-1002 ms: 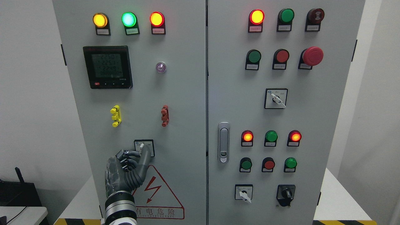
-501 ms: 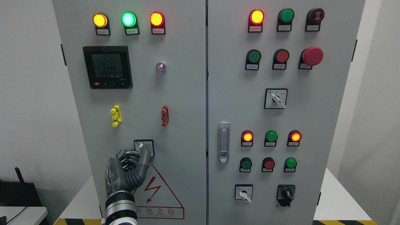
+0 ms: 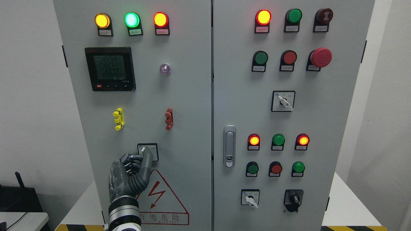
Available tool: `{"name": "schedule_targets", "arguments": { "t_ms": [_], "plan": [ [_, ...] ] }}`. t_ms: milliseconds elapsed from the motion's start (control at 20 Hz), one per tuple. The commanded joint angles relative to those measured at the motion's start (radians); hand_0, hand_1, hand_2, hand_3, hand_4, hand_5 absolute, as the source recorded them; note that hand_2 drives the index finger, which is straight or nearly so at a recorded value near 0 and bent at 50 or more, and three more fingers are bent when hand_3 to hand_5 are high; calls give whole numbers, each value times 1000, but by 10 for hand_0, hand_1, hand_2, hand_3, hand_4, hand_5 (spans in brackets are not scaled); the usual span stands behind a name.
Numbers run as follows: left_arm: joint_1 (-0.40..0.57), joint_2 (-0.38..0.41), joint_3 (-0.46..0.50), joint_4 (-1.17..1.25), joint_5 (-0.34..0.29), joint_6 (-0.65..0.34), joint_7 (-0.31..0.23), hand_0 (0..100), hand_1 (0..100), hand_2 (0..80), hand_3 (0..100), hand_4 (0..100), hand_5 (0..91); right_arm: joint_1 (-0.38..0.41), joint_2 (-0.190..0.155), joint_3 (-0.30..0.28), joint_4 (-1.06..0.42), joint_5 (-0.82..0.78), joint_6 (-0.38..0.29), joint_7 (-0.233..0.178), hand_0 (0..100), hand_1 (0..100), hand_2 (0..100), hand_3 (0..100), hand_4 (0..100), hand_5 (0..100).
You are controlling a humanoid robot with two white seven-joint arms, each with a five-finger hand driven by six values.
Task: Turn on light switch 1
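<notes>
The left hand [image 3: 128,175] is raised against the left door of a grey control cabinet [image 3: 189,96], with its arm entering at the bottom edge and cut off there. One finger is extended upward and its tip is laid on the rotary light switch [image 3: 148,151], while the other fingers [image 3: 128,162] are curled into the palm; nothing is enclosed by them. The switch is mounted just above the apex of the red warning triangle [image 3: 162,200], and its knob is largely covered by the fingertip, so that only a small white part is seen and its set position cannot be determined. The print on its plate is too small to be read. Higher above the triangle, a yellow clip [image 3: 118,119] and a red clip [image 3: 169,119] are fixed, and above them a digital meter [image 3: 110,69]. The triangle's left corner is hidden by the wrist. The right hand is outside the view.
</notes>
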Motion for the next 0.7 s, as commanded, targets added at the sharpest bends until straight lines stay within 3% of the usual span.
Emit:
{"name": "schedule_targets", "arguments": {
  "t_ms": [0,251,451,651],
  "plan": [
    [0,0,-2,0,3,-5,-3,536,363,642,956,957,861,0,-1,17,0,-25,0,1,120,389,0,0,0,0],
    [0,0,-11,0,4,-5,-3,552,343,662,971,961,861,0,-1,17,0,-25,0,1,120,389,0,0,0,0],
    [0,0,-11,0,6,-6,-4,564,238,673,972,963,861,0,-1,17,0,-25,0,1,120,389,0,0,0,0],
    [-3,0,-11,0,6,-8,-6,477,208,675,975,964,861,0,1,17,0,-25,0,1,120,389,0,0,0,0]
  ]
}}
